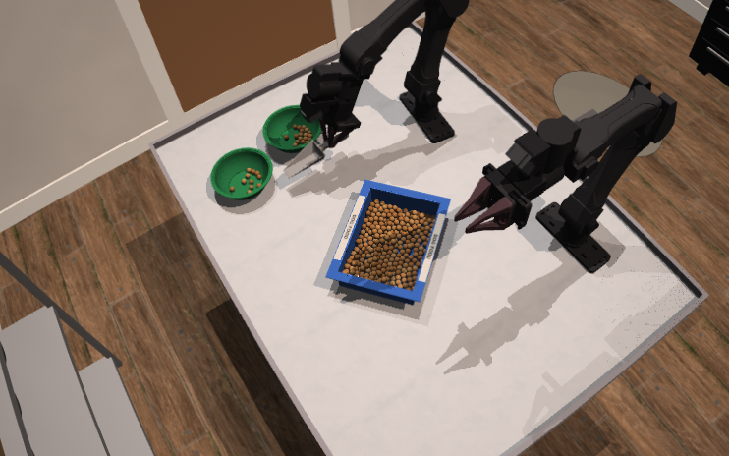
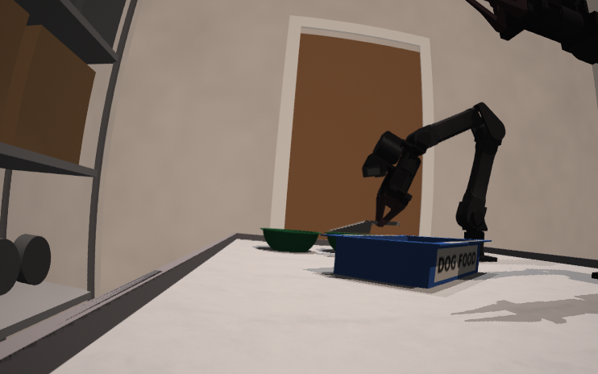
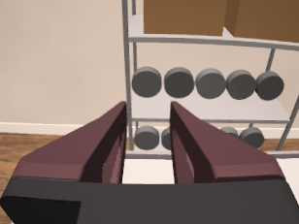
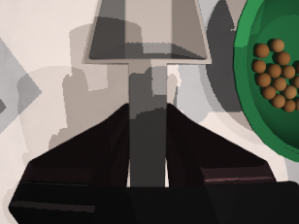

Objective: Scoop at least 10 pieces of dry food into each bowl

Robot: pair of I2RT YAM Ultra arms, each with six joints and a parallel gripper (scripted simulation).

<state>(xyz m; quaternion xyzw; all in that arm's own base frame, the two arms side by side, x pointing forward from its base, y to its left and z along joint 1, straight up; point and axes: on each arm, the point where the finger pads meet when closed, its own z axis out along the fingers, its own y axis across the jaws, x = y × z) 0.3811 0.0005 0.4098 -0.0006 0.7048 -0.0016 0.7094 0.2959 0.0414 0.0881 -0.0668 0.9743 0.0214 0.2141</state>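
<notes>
The right gripper [image 1: 328, 143] [image 2: 380, 223] [image 4: 148, 106] is shut on the handle of the metal scoop [image 1: 302, 162] [image 2: 352, 228] [image 4: 149, 28]. The scoop is held above the table beside the two bowls; its pan looks empty. The back green bowl [image 1: 272, 124] [image 4: 267, 127] holds several brown pieces. The front green bowl [image 1: 232, 165] [image 2: 290, 240] holds several pieces too, spread on its bottom. The blue box [image 1: 408, 194] [image 2: 379, 259] stands flat, with many pieces inside. The left gripper [image 1: 461, 225] [image 3: 148, 103] is partly open and empty, high up, near the box's right side in the top view.
The bowls stand close together near the table's [image 1: 301, 344] [image 2: 220, 326] far left corner in the top view. The box lies between them and the left arm. A shelf rack [image 2: 93, 211] [image 3: 209, 117] stands beyond the table edge.
</notes>
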